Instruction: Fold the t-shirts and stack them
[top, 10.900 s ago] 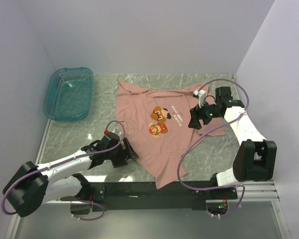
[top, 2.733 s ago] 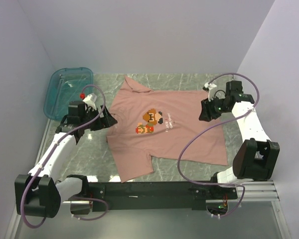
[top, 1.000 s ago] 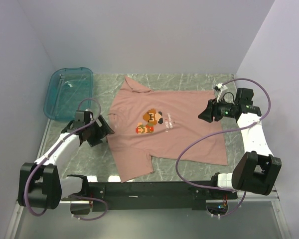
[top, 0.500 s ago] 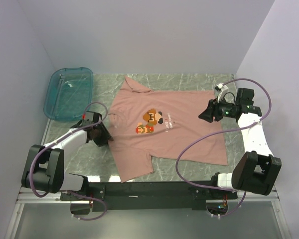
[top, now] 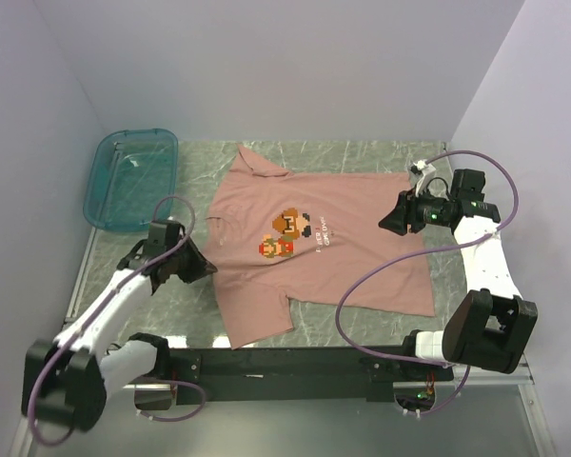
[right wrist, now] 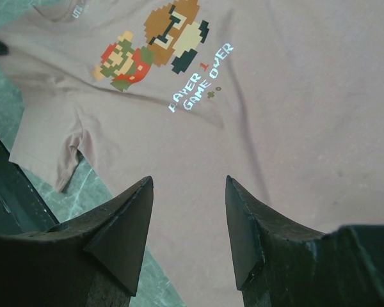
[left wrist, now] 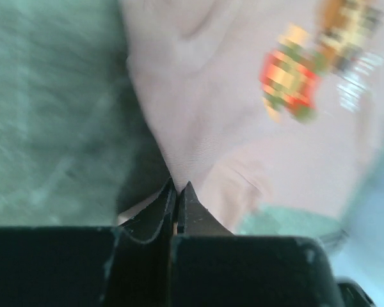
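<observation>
One dusty-pink t-shirt (top: 333, 257) lies spread flat, print (top: 290, 233) up, on the grey marbled worktop (top: 171, 314). Its sleeves point toward the far and near sides and its hem lies toward the right. The left end effector (top: 202, 269) sits low at the shirt's left edge. In the left wrist view its fingertips (left wrist: 173, 195) are pressed together, and the pink cloth narrows down into them, so the edge of the fabric is pinched there. The right end effector (top: 384, 219) hangs over the right part of the shirt. The right wrist view shows its two fingers (right wrist: 125, 224) partly spread with nothing between them, the cloth and the white lettering lying below. A teal translucent tray (top: 131, 181) rests at the far left corner of the worktop, apart from the shirt.
</observation>
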Tool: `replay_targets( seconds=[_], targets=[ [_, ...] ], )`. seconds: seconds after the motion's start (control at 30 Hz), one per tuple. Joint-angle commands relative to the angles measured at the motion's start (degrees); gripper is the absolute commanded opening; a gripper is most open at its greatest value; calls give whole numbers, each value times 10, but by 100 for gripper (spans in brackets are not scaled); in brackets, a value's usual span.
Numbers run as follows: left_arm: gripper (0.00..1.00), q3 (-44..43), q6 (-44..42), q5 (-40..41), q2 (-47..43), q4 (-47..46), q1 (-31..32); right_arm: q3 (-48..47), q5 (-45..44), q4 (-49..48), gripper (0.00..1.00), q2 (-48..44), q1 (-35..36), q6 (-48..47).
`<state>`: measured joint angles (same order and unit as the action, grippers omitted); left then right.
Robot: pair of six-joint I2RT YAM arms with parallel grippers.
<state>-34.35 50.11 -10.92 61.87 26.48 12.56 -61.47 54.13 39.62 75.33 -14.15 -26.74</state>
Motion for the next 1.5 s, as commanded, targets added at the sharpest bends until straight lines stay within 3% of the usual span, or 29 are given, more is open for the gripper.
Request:
replay_targets(
  seconds=[0.0, 0.23, 0.57, 0.67, 0.7, 0.77, 0.8, 0.87, 0.9, 0.97, 1.1, 1.27, 1.37, 1.47],
  targets=[
    [1, 13, 26, -72, -68, 63, 6, -7, 18, 6, 56, -4, -4, -10],
    [0, 35, 32, -121, -210, 176, 6, -8, 20, 9, 56, -4, -4, -9],
    [1, -11, -1, -158, -303, 292, 6, -10, 15, 10, 56, -3, -4, -8],
    [21, -26, -4, -172, -318, 303, 6, -10, 13, 8, 56, -4, -4, -5],
    [36, -38, -7, -173, -321, 311, 6, -10, 12, 8, 56, -4, -4, -5],
    [50, -58, -31, -169, -322, 315, 6, -10, 11, 7, 56, -4, -4, -5],
    [61, -88, -40, -159, -317, 324, 6, -9, 11, 6, 56, -3, -4, -3],
    [72, -122, -63, -100, -309, 335, 6, -10, 11, 6, 56, -1, -4, -3],
    [79, -146, -73, -82, -300, 331, 6, -10, 12, 6, 56, 0, -4, -3],
    [81, -171, -98, -45, -285, 300, 6, -9, 12, 6, 56, 2, -4, -3],
    [81, -177, -132, -33, -209, 164, 6, -12, 15, 9, 56, 7, -4, -5],
    [80, -217, -238, -3, -78, -31, 5, -12, 15, 10, 56, 9, -4, -7],
    [78, -281, -289, 44, 33, -63, -2, -12, 14, 12, 56, 11, -4, -9],
    [71, -350, -320, 81, 142, -77, -23, -14, 15, 14, 56, 16, -4, -14]
  ],
)
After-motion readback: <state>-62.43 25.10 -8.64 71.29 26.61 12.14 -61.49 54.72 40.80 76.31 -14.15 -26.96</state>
